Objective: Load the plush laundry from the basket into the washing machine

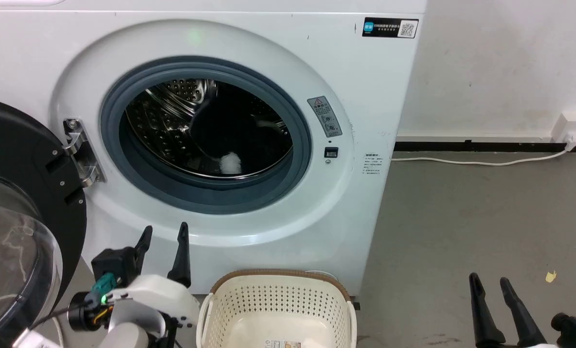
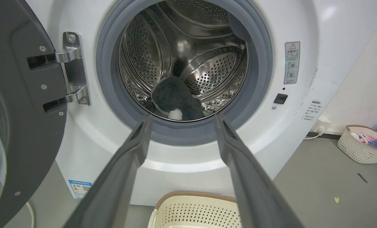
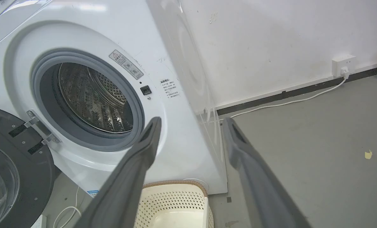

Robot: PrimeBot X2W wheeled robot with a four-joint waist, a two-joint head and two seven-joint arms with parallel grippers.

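Resting inside the washing machine (image 1: 268, 232) is the plush laundry (image 2: 177, 99); left gripper (image 1: 166, 231), right gripper (image 1: 489, 280) spread wide.

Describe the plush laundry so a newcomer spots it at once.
Find the big white washing machine with its door open, then look through the grey-ringed port into the steel drum. On the drum's floor near the front lies the plush laundry: matte black fur with a white tuft, unlike the shiny perforated metal around it.
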